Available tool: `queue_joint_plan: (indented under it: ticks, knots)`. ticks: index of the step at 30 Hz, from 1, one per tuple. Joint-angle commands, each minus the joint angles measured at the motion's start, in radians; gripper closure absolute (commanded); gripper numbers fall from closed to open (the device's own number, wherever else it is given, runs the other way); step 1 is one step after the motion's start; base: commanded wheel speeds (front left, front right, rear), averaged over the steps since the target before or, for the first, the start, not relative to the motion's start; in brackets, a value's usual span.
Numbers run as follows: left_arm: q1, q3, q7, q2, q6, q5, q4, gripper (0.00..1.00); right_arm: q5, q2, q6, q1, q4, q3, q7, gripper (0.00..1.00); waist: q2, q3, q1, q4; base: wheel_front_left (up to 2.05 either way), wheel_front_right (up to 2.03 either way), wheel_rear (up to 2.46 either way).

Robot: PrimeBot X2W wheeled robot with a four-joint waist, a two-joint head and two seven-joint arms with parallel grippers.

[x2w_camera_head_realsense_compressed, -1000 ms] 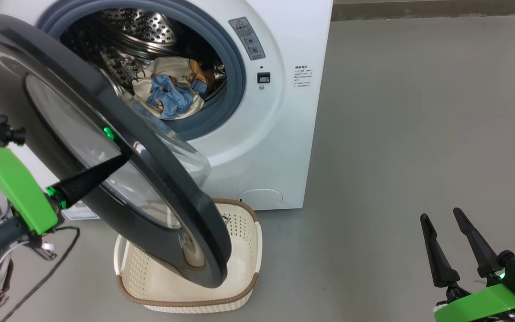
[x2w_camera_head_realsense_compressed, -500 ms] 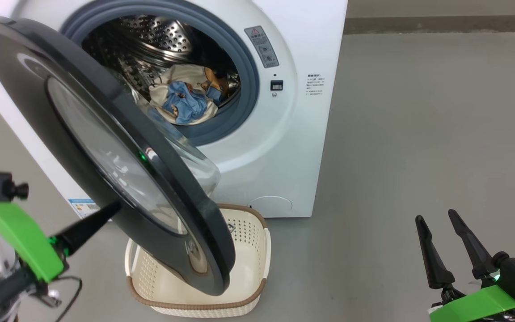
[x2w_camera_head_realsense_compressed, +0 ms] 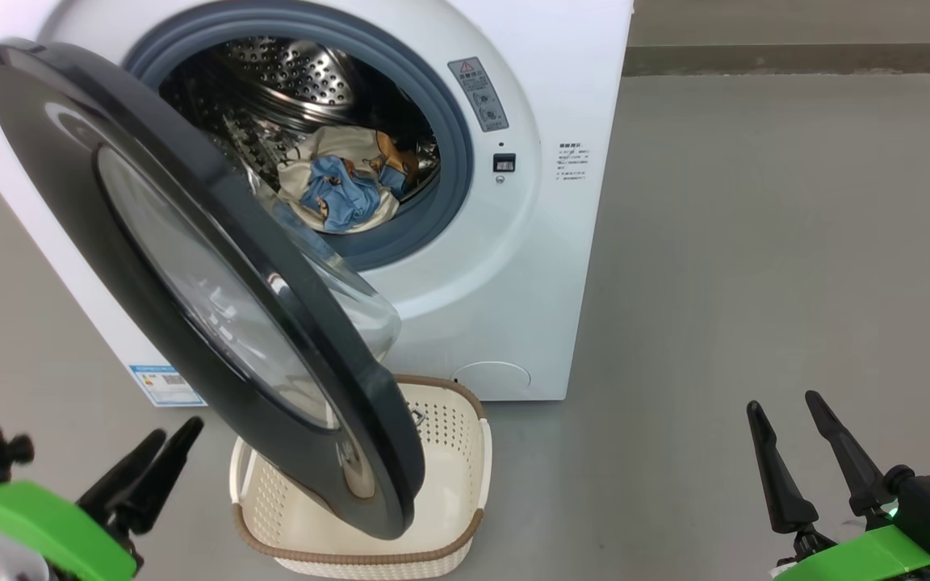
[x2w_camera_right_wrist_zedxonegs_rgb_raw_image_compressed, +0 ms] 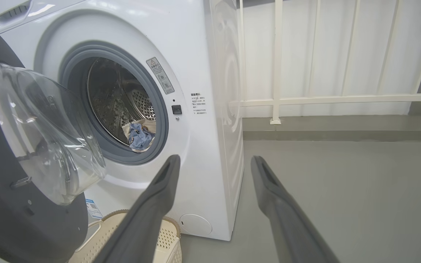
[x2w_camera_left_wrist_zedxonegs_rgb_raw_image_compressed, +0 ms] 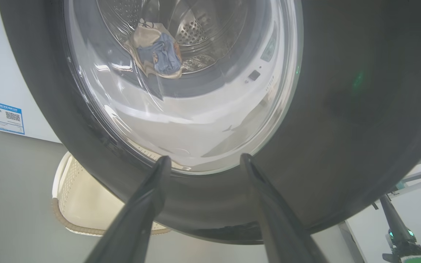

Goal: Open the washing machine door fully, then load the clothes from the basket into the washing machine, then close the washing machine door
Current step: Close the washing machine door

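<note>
The washing machine door (x2w_camera_head_realsense_compressed: 190, 266) hangs partly open in the left middle of the head view. Its black ring and clear window lean out over the basket (x2w_camera_head_realsense_compressed: 453, 452) at the bottom middle. The clothes (x2w_camera_head_realsense_compressed: 344, 190), blue and cream, lie in a small heap inside the steel drum (x2w_camera_head_realsense_compressed: 287, 64) of the washing machine (x2w_camera_head_realsense_compressed: 529, 266), in the upper middle. The left gripper (x2w_camera_head_realsense_compressed: 178, 428) sits at the lower left, near the door's low edge, with its fingers spread apart and nothing between them. The right gripper (x2w_camera_head_realsense_compressed: 781, 401) sits at the lower right over the grey floor (x2w_camera_head_realsense_compressed: 756, 242), well apart from the machine. Its fingers are spread wide and hold nothing.
</note>
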Motion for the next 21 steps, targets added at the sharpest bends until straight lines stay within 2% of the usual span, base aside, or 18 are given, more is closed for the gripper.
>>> queue_joint_plan:
  ticks: [1, 13, 18, 21]
  knots:
    - [-0.023, 0.037, -0.047, 0.047, -0.007, 0.014, -0.003, 0.00, -0.005, -0.018, 0.004, -0.011, -0.022, 0.018, -0.008, 0.00, 0.0000, -0.002, 0.0000, -0.001, 0.00, 0.00, 0.00]
    - [0.015, -0.118, -0.399, 0.044, -0.007, 0.127, 0.143, 0.00, -0.006, -0.012, 0.004, 0.003, -0.023, 0.003, -0.008, 0.00, 0.0000, -0.013, 0.0000, 0.010, 0.00, 0.00, 0.00]
    - [0.002, -0.147, -0.457, 0.032, -0.007, 0.195, 0.199, 0.00, -0.006, -0.012, 0.004, 0.006, -0.025, -0.001, -0.008, 0.00, 0.0000, -0.013, 0.0000, 0.017, 0.00, 0.00, 0.00]
    - [-0.002, -0.094, -0.461, 0.010, -0.007, 0.270, 0.214, 0.00, -0.007, -0.009, 0.004, 0.009, -0.027, -0.006, -0.008, 0.00, 0.0000, -0.012, 0.0000, 0.022, 0.00, 0.00, 0.00]
